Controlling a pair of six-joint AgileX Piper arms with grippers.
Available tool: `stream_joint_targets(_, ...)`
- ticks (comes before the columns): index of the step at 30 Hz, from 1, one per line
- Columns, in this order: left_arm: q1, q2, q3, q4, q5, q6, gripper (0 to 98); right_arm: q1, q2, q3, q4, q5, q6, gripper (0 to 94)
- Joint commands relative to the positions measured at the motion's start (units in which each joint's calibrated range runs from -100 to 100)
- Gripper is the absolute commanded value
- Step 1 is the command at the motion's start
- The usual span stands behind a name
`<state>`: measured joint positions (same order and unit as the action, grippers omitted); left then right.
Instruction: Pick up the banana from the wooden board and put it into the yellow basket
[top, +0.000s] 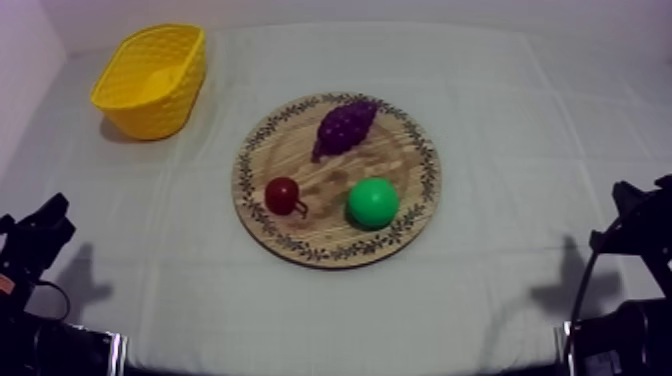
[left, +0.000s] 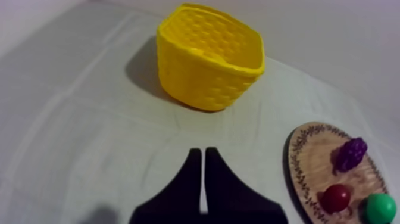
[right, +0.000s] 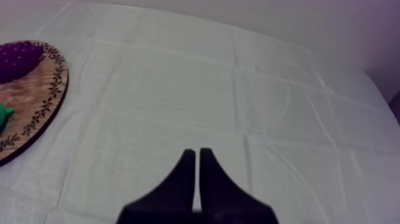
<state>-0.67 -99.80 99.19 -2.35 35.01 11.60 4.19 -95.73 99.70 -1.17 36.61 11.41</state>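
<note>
Grey-white cloth (top: 520, 120); yellow lattice basket (top: 150, 115), board (top: 330, 228) with leafy rim; left tool (left: 203, 152), right tool (right: 197, 153) pressed together.

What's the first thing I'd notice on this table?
The bright yellow basket at the far left of the table jumps out first. Next comes the round wooden board in the middle, carrying purple grapes, a small red fruit and a round green fruit.

Counter (top: 520, 120): covered by a grey-white cloth (top: 500, 260) creased in a grid of fold lines. Lying directly on it:
- one yellow basket (top: 150, 115), upright, at the upper left of the top view
- one round wooden board (top: 300, 135) with a patterned rim, flat at the centre, well apart from the basket
</note>
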Motion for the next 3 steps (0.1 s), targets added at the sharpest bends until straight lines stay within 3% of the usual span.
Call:
stream_joint_targets(1, 0.04, -0.02, -0.07, -0.02, 0.01, -3.47, 0.1, 0.02, -0.02, -0.03, 0.02, 0.0, 0.0, 0.2)
stream_joint_targets(3, 0.05, -0.03, -0.08, -0.02, 0.04, -3.06, 0.1, 0.02, -0.02, -0.03, 0.02, 0.0, 0.0, 0.2)
